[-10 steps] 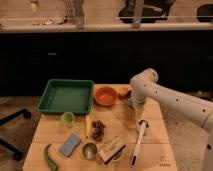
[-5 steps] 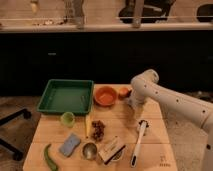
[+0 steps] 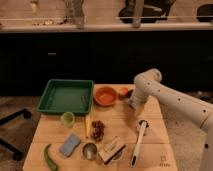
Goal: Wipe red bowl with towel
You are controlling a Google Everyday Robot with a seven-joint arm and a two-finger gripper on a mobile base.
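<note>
The red bowl (image 3: 105, 95) is round and orange-red. It stands at the back of the wooden table (image 3: 155, 125), just right of the green tray. My pale arm (image 3: 170, 97) comes in from the right and bends down at the back right of the table. Its gripper (image 3: 131, 102) hangs low over the table, a short way right of the red bowl and apart from it. The wrist covers much of the gripper. The towel is hidden or out of view; I cannot make it out near the gripper.
A green tray (image 3: 66, 96) fills the back left. A small orange object (image 3: 123, 91) lies between bowl and arm. In front are a light green cup (image 3: 67, 118), a blue-grey sponge (image 3: 70, 144), a green vegetable (image 3: 50, 157), a dark red cluster (image 3: 97, 130), a metal cup (image 3: 90, 150) and a white brush (image 3: 139, 141).
</note>
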